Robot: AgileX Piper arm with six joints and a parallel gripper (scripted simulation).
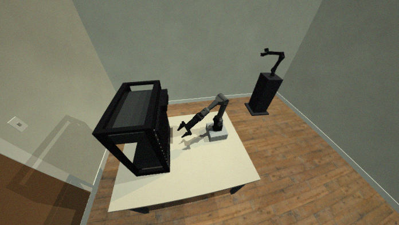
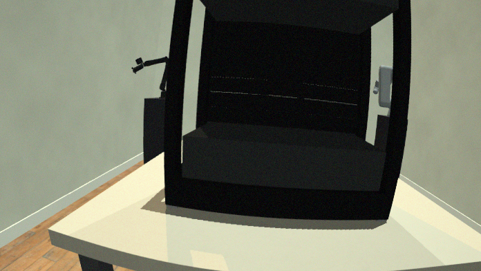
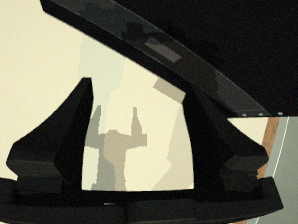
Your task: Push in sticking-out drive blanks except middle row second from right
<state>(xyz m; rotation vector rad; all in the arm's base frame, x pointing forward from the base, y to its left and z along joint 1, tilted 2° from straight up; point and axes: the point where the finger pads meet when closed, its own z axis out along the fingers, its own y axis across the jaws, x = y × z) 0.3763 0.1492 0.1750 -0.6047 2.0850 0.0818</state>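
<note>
rack [image 1: 126,134] left of center, gripper [image 1: 184,130] just right of its front, jaws fully open, empty; chassis [image 1: 135,109] inside rack.

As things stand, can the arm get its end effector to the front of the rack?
Probably yes. The open, empty end effector hangs above the table, pointed at the rack, with nothing between them in the top view. The blanks themselves are too dark to make out.

A bare strip of table [image 1: 175,138] separates the wide-open pincer [image 1: 184,130] from the rack [image 1: 160,138] blocking ahead.
</note>
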